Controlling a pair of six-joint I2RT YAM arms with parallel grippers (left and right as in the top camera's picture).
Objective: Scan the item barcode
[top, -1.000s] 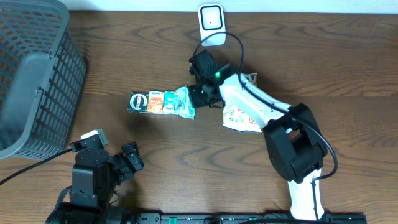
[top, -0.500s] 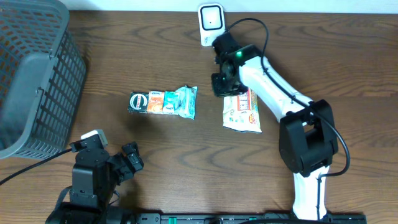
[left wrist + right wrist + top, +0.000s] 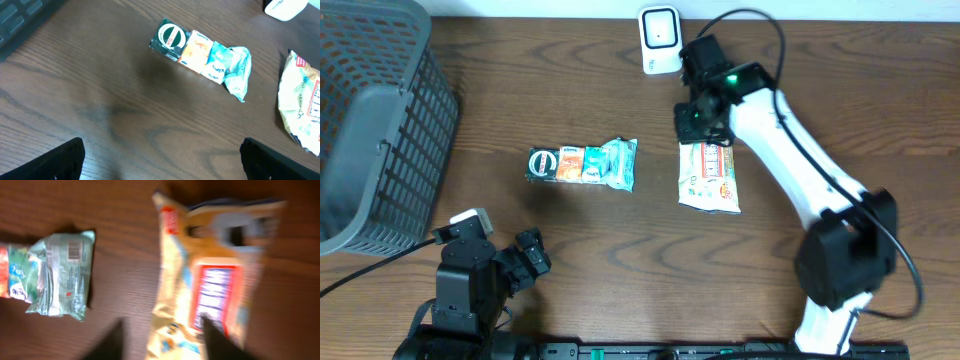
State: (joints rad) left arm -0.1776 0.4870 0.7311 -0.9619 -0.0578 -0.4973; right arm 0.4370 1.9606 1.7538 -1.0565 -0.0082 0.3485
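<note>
Evidently the snack bag (image 3: 709,178) is the item in play. It lies flat on the surface (image 3: 570,250) just below the scanner (image 3: 660,38), with its upper end under the right end effector (image 3: 697,120). It looks light, soft and crinkly, with slick film that would slide under a loose pinch, and its contents could probably crush. The flat sealed edge at the upper end seems the safest place to take hold, leaving the printed face free to turn toward the scanner. In the right wrist view the fingers stand spread with nothing between them, and the bag beneath is blurred. The left end effector (image 3: 165,162) is spread wide and parked near the front edge, well apart from everything.

A second ago the right end effector was closed on the crinkled end of the green packet (image 3: 582,164). It has since let go, opened and swung toward the scanner. The packet stays near the middle, left of the bag, and the left arm has not moved.
</note>
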